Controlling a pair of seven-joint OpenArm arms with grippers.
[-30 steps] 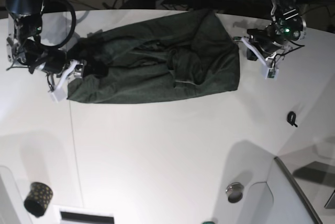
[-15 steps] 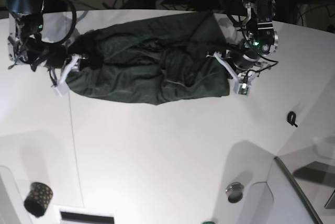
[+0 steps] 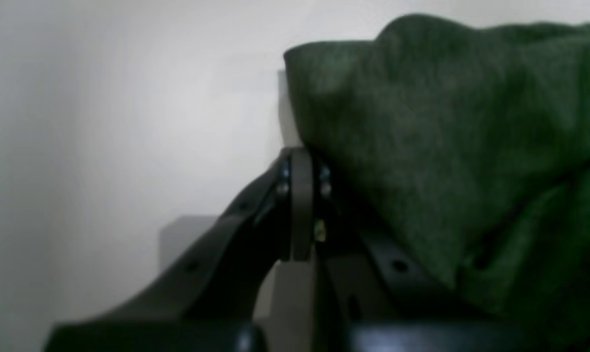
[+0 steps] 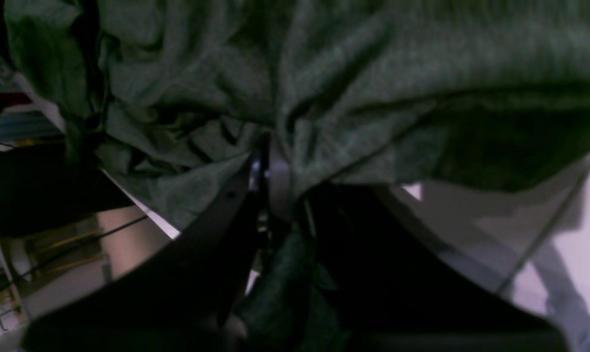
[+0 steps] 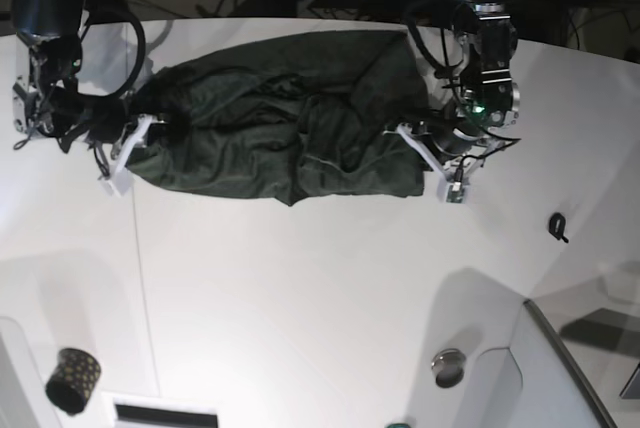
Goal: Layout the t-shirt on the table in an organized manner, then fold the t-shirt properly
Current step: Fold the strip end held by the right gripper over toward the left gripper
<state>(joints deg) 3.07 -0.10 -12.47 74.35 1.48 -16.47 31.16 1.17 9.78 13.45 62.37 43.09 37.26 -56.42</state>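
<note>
– Where on the table (image 5: 320, 298)?
– Dark green t-shirt (image 5: 270, 138) spread sideways across the far half of the glossy white top, rumpled, thick folds bunched near its middle. Stretched between two arms, one at each end.
– And at the scene's left end?
– Right gripper (image 4: 268, 146), pressed narrow, cloth gathered around its tips and pinched between them – a firm hold on the t-shirt.
– At the other end?
– Left gripper (image 3: 302, 161), fingers flat against each other, tips touching the edge of the fabric, which rises in a hump just to its right. Cannot tell whether any cloth is caught between them.
– Anything else on the top?
– Near left corner, a black dotted cup (image 5: 73, 380); near right, a round metal disc (image 5: 449, 367); farther right, a small black clip (image 5: 558, 226) – all well apart from the t-shirt.
</note>
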